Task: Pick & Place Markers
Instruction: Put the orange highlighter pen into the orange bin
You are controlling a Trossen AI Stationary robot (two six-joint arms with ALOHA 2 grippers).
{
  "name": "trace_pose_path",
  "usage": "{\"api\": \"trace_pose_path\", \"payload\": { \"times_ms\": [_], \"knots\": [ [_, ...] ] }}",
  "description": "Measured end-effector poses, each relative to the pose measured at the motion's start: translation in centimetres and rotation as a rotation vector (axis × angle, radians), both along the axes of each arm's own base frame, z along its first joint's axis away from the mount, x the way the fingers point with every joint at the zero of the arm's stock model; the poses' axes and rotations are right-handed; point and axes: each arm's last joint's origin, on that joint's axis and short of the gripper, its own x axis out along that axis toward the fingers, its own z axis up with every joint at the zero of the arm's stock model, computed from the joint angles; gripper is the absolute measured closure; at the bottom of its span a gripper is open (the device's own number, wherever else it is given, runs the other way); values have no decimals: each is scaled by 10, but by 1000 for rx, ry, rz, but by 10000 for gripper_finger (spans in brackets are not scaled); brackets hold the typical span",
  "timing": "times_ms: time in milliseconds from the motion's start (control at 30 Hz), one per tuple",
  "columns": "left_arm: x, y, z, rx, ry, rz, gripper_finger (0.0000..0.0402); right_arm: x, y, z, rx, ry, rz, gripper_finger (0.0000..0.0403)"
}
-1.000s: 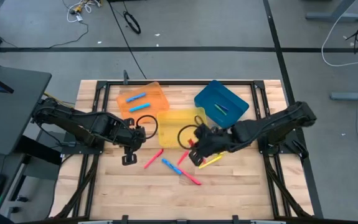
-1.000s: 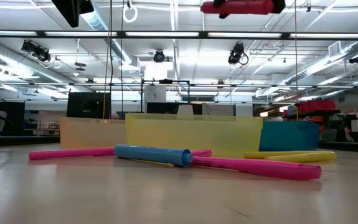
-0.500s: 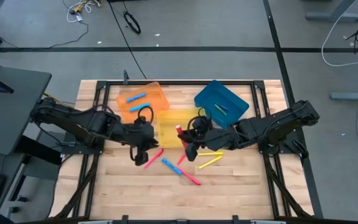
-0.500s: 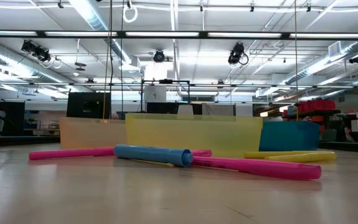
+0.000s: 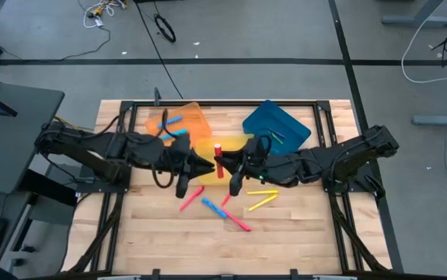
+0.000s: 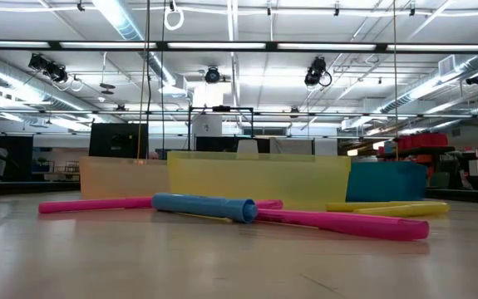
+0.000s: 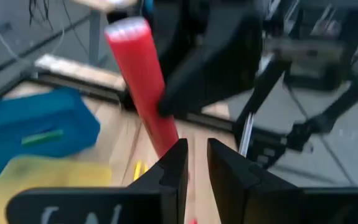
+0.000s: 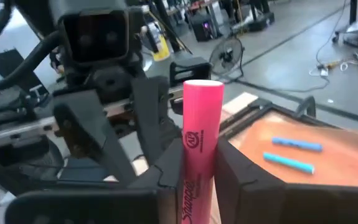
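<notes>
The red marker (image 5: 218, 155) is standing upright in the right gripper (image 5: 221, 166), whose fingers (image 8: 238, 177) are clenching it around its lower half, above the yellow tray (image 5: 207, 150). The left gripper (image 5: 210, 167) is facing it tip to tip, its fingers (image 7: 177, 167) sitting close together just beside the marker's lower end; whether they are touching it cannot be told. Below both grippers, on the table (image 5: 301, 233), a pink marker (image 5: 190, 198), a blue marker (image 5: 209, 205), another pink one (image 5: 237, 222) and a yellow marker (image 5: 263, 202) are lying loose. Behind the left gripper, two blue markers (image 5: 169, 123) are lying in the orange tray (image 5: 196, 113). Behind the right gripper, the blue tray (image 5: 270, 117) is holding a green marker (image 5: 277, 138).
</notes>
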Motion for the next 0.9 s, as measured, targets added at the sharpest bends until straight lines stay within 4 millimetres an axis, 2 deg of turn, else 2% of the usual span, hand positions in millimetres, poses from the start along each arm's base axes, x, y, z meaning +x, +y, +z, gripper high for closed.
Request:
{"api": "trace_pose_path", "payload": {
  "times_ms": [333, 567, 900],
  "knots": [
    [3, 10, 4, -28, -36, 39, 337, -4, 11, 11, -133, -58, -39, 351],
    [4, 9, 14, -41, -137, -44, 337, -6, 15, 20, -184, -104, -25, 351],
    [5, 11, 18, -65, -178, -79, 336, -6, 15, 27, -216, -155, -27, 351]
  ]
}}
